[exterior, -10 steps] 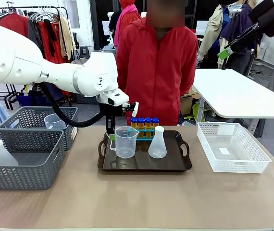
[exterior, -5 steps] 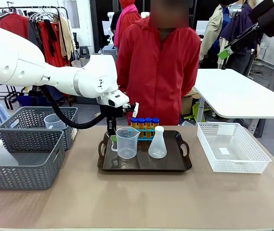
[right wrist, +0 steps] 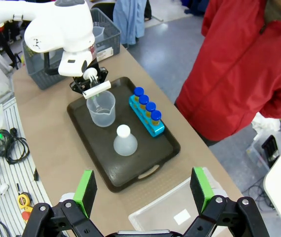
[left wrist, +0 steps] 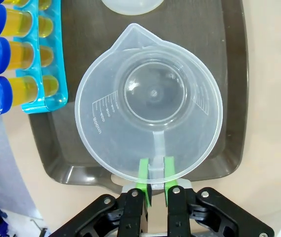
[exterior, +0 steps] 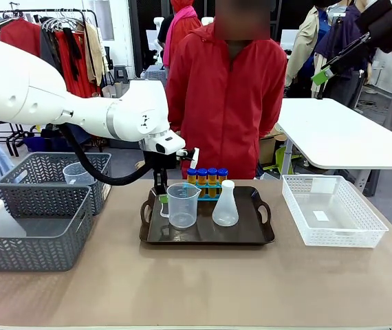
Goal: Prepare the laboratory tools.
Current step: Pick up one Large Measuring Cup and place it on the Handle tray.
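Left pincer pressed together on the handle of the clear graduated plastic jug with spout — green pads pinch the thin handle strip from both sides, seen straight down in the wrist view. Jug sits upright near the front-left of the dark brown plastic tray with side handles; base looks to rest on the tray, though we cannot rule out a slight lift.

What changed over the last second: very little on the desk. Jug, translucent white conical flask and the four small orange tubes with blue caps in their turquoise rack sit where they did. Only the left arm's wrist and elbow have shifted a touch, the pincer staying at the jug's handle.

Our reading — the jug has just been placed or is at the point of release, not being carried; we cannot say which from so little movement. With tubes, flask and jug all on the tray, the set looks close to prepared.

Right pincer spread wide, holding nothing, high above the desk looking down on the tray. Grey mesh basket at the left holds another white flask; white mesh basket stands at the right. Person in a red jacket stands behind the tray, hands not taking part.
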Action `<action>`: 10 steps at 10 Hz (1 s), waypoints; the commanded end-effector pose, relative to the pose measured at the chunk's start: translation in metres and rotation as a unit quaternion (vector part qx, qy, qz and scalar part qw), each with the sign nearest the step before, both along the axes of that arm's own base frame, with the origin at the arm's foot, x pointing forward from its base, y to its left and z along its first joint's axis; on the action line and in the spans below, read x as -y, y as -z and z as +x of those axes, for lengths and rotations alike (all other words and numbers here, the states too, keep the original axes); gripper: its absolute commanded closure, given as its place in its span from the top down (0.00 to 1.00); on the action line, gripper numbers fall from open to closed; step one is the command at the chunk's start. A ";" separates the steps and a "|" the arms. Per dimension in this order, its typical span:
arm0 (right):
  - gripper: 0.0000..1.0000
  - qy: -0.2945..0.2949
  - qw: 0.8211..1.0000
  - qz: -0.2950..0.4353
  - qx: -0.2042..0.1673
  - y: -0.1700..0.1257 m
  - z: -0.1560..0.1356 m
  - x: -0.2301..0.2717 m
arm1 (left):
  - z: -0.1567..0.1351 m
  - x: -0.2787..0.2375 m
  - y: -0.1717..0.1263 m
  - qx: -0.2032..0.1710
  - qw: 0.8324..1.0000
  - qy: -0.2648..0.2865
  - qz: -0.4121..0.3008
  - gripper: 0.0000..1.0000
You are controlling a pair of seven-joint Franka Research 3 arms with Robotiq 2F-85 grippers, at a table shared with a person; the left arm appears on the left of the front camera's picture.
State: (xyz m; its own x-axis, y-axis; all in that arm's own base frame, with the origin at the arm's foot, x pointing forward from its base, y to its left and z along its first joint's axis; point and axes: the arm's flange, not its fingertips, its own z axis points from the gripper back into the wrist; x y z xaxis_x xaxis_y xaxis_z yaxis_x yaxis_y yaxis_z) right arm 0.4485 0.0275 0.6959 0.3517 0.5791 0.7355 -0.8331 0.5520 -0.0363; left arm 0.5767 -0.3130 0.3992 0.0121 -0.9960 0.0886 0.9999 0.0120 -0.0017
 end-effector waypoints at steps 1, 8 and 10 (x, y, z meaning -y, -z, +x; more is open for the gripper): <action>1.00 -0.007 1.000 0.007 0.003 -0.001 0.000 0.000 | 0.002 -0.004 -0.003 0.000 1.000 0.005 -0.017 0.37; 1.00 -0.007 1.000 0.007 0.003 -0.001 0.000 0.000 | -0.003 -0.011 -0.020 0.000 1.000 0.002 -0.027 1.00; 1.00 -0.007 1.000 0.007 0.003 -0.001 0.000 0.000 | -0.006 -0.013 -0.025 0.000 0.999 0.000 -0.035 1.00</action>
State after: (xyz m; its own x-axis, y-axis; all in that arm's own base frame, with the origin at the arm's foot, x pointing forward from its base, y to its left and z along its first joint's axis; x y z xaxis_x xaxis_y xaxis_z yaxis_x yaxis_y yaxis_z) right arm 0.4485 0.0275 0.6959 0.3517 0.5792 0.7355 -0.8331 0.5520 -0.0363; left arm 0.5800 -0.3071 0.4214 0.0297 -0.9909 0.1313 0.9994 0.0315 0.0115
